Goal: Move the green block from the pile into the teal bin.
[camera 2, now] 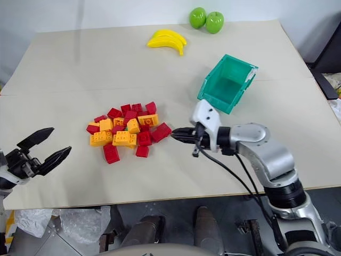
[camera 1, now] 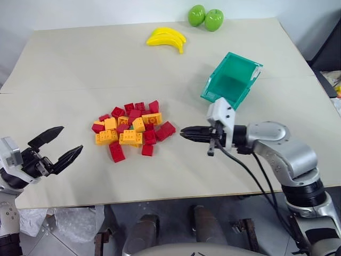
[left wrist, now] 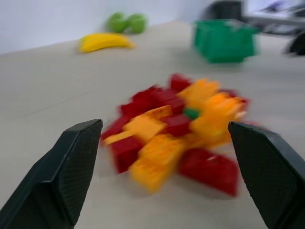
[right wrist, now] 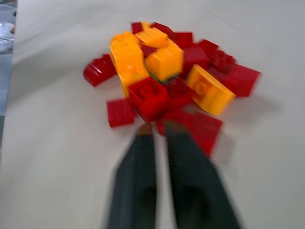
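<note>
Sitting tilted, teal bin point(camera 1: 232, 79) holds nothing visible; left gripper point(camera 1: 57, 145) fingers spread, right gripper point(camera 1: 187, 132) fingers clenched, empty.

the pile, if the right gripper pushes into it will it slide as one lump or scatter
Probably scatter: the pile is loose separate bricks on a smooth table, some only leaning on others. They look like hard, light plastic, so they should skid rather than deform. The shut right gripper is narrow, so it would likely plough through.
</note>
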